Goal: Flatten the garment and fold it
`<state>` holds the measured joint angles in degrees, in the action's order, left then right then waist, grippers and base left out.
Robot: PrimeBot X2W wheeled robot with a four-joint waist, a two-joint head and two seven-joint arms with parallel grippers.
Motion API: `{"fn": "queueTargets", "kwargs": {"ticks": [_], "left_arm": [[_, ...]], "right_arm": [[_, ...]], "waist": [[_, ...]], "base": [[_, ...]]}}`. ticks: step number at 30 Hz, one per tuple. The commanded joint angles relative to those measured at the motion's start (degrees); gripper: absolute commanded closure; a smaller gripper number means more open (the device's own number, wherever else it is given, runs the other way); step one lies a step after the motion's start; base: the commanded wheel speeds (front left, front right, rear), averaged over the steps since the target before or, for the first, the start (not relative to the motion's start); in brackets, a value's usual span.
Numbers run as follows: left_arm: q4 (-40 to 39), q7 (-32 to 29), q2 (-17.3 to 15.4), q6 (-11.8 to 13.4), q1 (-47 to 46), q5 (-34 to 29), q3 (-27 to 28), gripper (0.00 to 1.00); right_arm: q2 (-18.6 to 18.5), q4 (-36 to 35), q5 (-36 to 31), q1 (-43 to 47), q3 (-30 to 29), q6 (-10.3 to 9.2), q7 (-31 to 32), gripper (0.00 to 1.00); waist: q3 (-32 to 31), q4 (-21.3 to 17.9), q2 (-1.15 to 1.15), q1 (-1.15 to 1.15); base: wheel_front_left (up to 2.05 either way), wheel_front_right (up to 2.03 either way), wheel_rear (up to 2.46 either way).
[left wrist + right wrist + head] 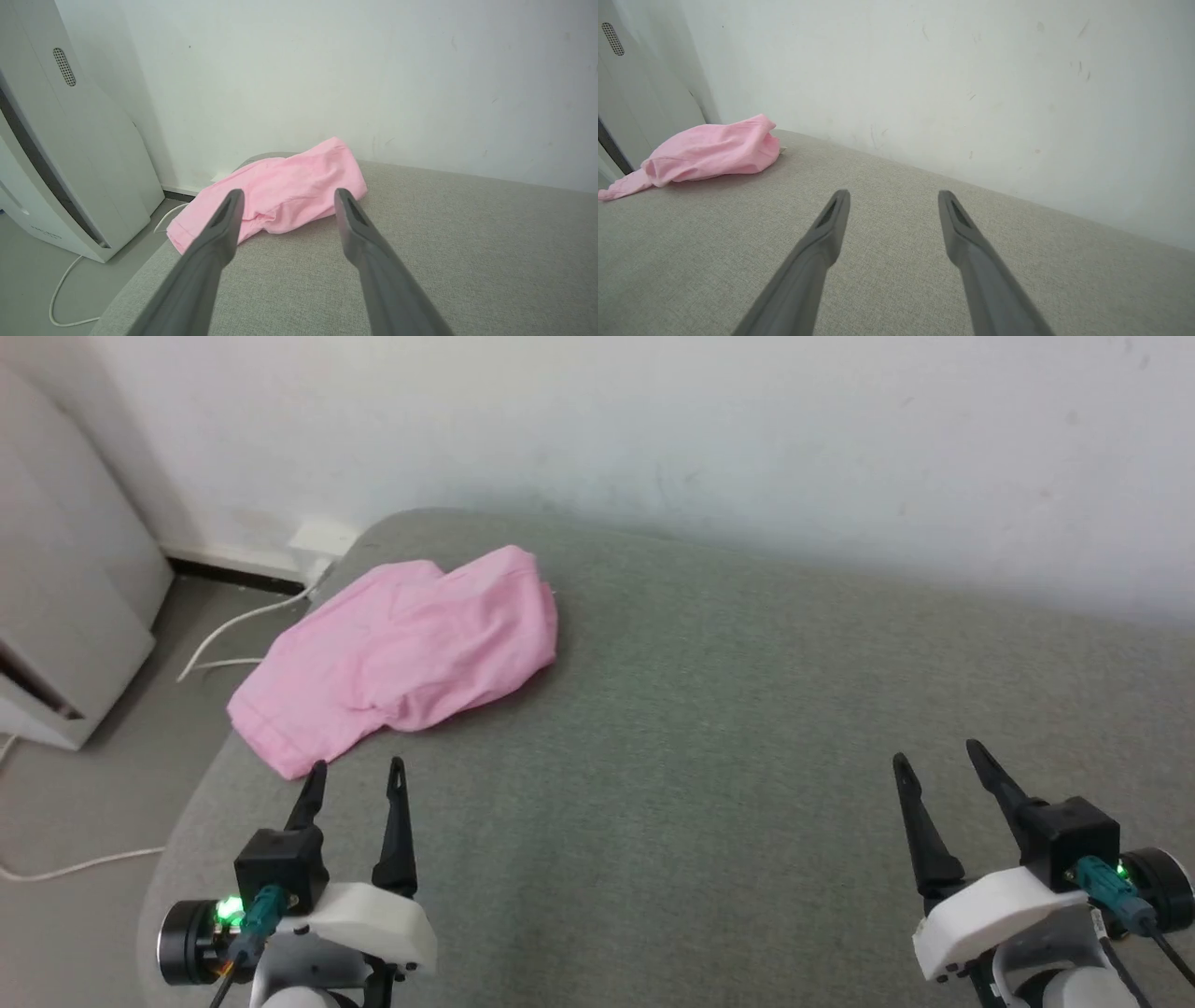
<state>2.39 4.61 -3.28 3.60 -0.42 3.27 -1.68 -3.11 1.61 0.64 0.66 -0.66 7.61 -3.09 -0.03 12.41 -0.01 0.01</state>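
- The garment (401,653) is lying bunched in a crumpled heap at the far left corner of the table (709,728), with nothing gripping it.
- The left hand (358,767) is hovering over the table's near left edge, fingers apart and empty.
- The right hand (938,753) is hovering over the table's near right side, fingers likewise apart and empty.
- Flattening is seemingly only starting; the next move is calling for both hands reaching toward the table's far left corner, pinching separate edges and spreading the cloth.
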Motion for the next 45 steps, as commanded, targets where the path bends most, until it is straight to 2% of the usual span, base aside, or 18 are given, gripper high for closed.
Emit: {"fn": "queueTargets", "kwargs": {"ticks": [1,45], "left_arm": [[0.3,0.6,-0.3,0.5,-0.6,0.5,-0.1,0.0],[3.2,5.8,-0.4,4.4,-0.9,3.8,-1.6,0.0]], "right_arm": [[0.1,0.2,0.5,-0.9,-0.1,-0.04,-0.5,0.0],[0.2,1.3,1.7,-2.1,0.4,-0.08,-3.7,0.0]], "waist": [[0.0,1.5,0.0,0.0],[0.4,13.7,0.0,0.0]], "base": [[-0.15,-0.15,-0.15],[-0.02,-0.02,-0.02]]}}
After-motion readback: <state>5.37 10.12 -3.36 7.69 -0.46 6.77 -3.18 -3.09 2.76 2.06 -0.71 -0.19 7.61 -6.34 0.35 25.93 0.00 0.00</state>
